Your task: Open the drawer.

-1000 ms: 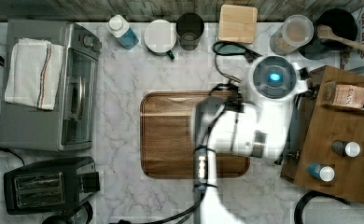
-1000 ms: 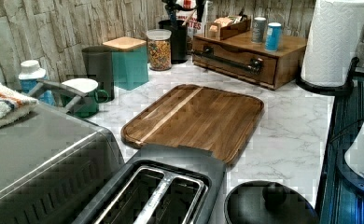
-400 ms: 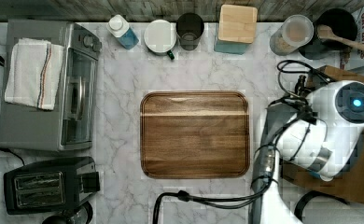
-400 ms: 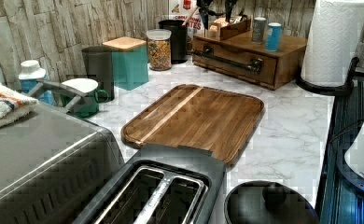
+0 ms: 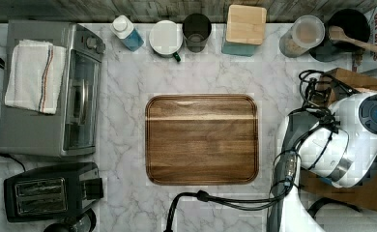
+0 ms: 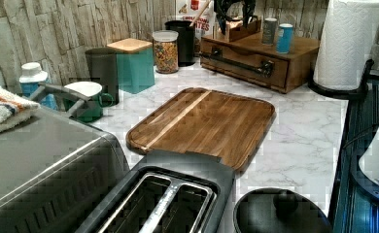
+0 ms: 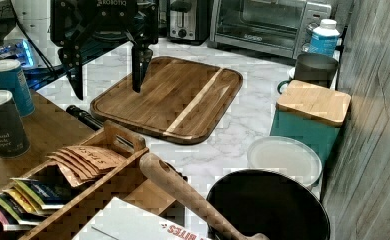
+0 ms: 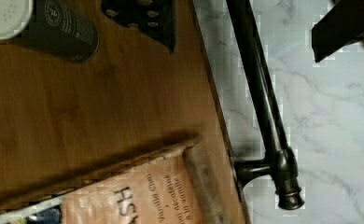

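The drawer (image 6: 243, 64) sat closed in a low wooden cabinet (image 6: 299, 63) at the far end of the marble counter (image 6: 304, 131) in the left view, beside a paper towel roll (image 6: 347, 43). Its black bar handle (image 8: 264, 102) ran across the drawer front, standing off on a short post. The tool (image 7: 108, 67) hung above the cabinet's front edge with its fingers (image 7: 139, 67) spread apart and pointing down, clamped on nothing. In the wrist view, one finger lay over the cabinet top (image 8: 101, 102) and the other over the counter, with the handle between them. On the cabinet top stood two cylindrical canisters (image 7: 5, 100) and a wooden caddy (image 7: 78, 190) of tea sachets. A wooden cutting board (image 5: 202, 139) lay at the counter's centre, well apart from the drawer. A toaster oven (image 5: 56, 87) and a toaster (image 5: 46, 191) stood at the top view's left.
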